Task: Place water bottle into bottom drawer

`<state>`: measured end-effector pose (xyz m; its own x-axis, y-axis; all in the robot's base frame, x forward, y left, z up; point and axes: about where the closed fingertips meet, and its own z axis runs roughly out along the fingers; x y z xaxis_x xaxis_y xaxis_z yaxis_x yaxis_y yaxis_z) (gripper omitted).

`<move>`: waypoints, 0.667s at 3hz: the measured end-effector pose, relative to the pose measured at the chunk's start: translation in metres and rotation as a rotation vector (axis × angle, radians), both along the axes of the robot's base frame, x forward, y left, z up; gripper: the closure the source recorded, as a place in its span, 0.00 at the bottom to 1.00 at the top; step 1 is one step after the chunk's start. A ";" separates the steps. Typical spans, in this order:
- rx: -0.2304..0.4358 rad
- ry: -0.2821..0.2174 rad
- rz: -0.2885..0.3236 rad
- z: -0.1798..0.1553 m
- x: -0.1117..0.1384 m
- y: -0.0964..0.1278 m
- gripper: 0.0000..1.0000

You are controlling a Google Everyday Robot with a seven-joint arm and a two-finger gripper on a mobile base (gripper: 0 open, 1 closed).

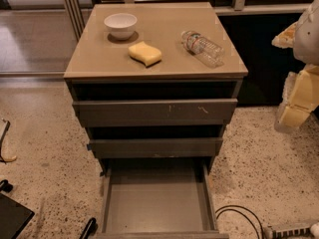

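Note:
The water bottle [202, 47], clear plastic with a pale label band, lies on its side on the right part of the cabinet top [169, 66]. The bottom drawer [157, 198] is pulled out toward me; its flat grey floor shows nothing in it. My gripper [293, 112], with cream-yellow parts, hangs at the right edge of the view, to the right of the cabinet and higher than the bottle. It holds nothing that I can see.
A white bowl [120, 24] and a yellow sponge [144, 53] sit on the cabinet top left of the bottle. The scratched top drawer [154, 112] and the middle drawer [155, 147] stand slightly out. A black cable [239, 214] lies on the speckled floor at lower right.

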<state>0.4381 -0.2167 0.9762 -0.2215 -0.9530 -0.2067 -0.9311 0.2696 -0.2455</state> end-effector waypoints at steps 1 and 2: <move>0.000 0.000 0.000 0.000 0.000 0.000 0.00; 0.051 -0.008 -0.061 0.000 0.007 -0.005 0.00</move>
